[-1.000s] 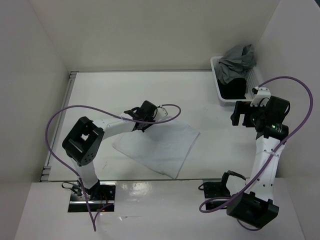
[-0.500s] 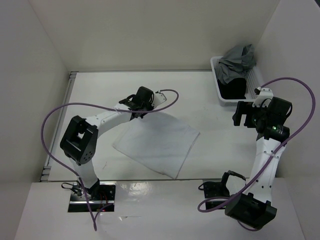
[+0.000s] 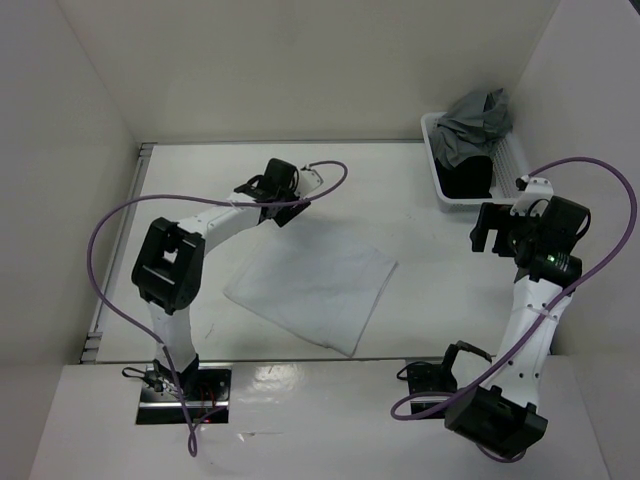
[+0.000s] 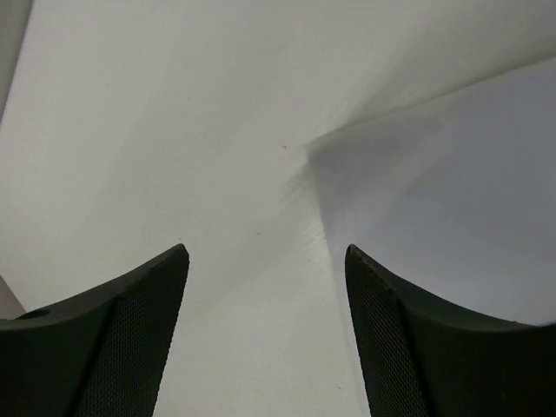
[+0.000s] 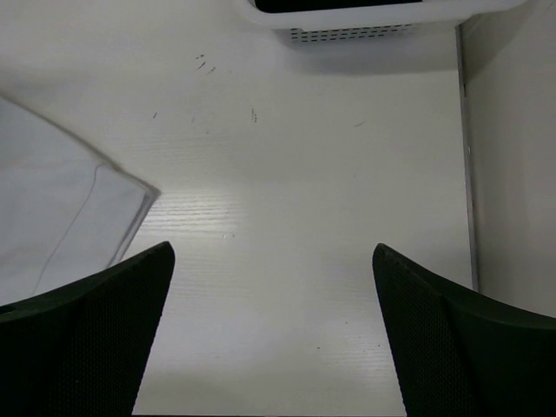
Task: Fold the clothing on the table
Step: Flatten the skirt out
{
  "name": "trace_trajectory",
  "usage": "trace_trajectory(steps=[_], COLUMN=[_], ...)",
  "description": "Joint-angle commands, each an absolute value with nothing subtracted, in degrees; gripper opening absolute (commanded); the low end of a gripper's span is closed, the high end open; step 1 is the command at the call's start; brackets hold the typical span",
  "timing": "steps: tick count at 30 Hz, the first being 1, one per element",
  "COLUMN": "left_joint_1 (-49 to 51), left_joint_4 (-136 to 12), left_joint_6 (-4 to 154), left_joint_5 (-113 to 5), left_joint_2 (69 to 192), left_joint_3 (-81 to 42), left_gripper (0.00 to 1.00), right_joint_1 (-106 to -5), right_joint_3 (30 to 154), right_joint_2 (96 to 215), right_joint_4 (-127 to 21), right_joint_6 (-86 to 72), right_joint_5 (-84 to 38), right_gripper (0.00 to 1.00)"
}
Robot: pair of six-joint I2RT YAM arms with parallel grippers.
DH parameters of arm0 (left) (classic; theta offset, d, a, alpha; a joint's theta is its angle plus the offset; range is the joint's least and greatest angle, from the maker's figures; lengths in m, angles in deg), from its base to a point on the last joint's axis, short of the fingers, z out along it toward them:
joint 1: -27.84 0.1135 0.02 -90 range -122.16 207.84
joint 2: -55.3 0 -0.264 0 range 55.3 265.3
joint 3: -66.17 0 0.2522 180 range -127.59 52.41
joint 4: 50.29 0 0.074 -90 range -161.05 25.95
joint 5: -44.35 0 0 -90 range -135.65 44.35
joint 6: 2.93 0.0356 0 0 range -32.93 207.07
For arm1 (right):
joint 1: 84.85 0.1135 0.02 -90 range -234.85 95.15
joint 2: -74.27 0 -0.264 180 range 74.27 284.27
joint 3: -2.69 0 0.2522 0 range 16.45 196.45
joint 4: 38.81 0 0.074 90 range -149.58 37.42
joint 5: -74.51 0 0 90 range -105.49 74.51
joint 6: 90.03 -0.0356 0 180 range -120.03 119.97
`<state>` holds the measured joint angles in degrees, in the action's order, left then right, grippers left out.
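1. Clothing [image 3: 315, 290] – location: lies on tabletop [image 3: 200, 180], centre-near area, between the two arms, well apart from basket [image 3: 440, 190] at far right.
2. Change, L arm: left gripper [image 4: 265, 256] was shut low at the clothing's far-left corner a sec ago. Jaws are now apart w/ nothing between them, and the head has moved off toward the far-left of the tabletop. Wrist view shows bare tabletop below the fingers, w/ the fabric corner off to the upper right and no contact.
3. Change, clothing: outline approx. as before. The far-left corner, previously under the gripper, is now let go and lying down.
4. R arm: right gripper [image 5: 272, 252] hangs over bare tabletop near the right edge, jaws wide apart, empty. No noticeable change in jaw state; arm posn shifted only slightly.
5. Meaning (judgement): release marks end of a fold or corner placement. Neither arm has hold of the fabric, so next step needs a fresh grasp if further folding is req'd.
6. Condition of clothing: plain white, thin, flat four-sided shape set at an angle to the tabletop edges. Faint wrinkles only.
7. Right wrist view shows a doubled edge line at the nearest corner, so prob. more than one layer. Layer count can't be confirmed.
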<state>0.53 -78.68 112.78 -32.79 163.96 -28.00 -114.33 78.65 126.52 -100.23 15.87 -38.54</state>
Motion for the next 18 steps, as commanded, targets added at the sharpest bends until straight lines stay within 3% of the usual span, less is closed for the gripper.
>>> trace_trajectory(steps=[1, 5, 10, 18], left_joint_1=[3.05, 5.95, 7.97, 23.24], left_joint_4=[-74.52, -73.89, -81.96, -95.93], left_joint_6=[110.63, 105.98, 100.62, 89.36], left_joint_5=[-33.43, -32.82, -38.69, -66.26], left_joint_2=[165.42, 165.42, 163.5, 150.86], left_joint_3=[-32.23, -34.42, -35.66, -34.44], left_gripper=[0.81, 0.88, 0.9, 0.92], right_joint_1=[-115.35, -115.35, -115.35, -106.49], right_joint_3=[78.33, 78.33, 78.33, 81.57], right_joint_2=[126.13, 126.13, 126.13, 131.21], right_joint_4=[-99.16, -99.16, -99.16, -103.55], right_joint_6=[15.44, 15.44, 15.44, 19.83], right_joint_5=[-38.87, -38.87, -39.57, -48.09], right_gripper=[0.99, 0.99, 0.99, 0.99])
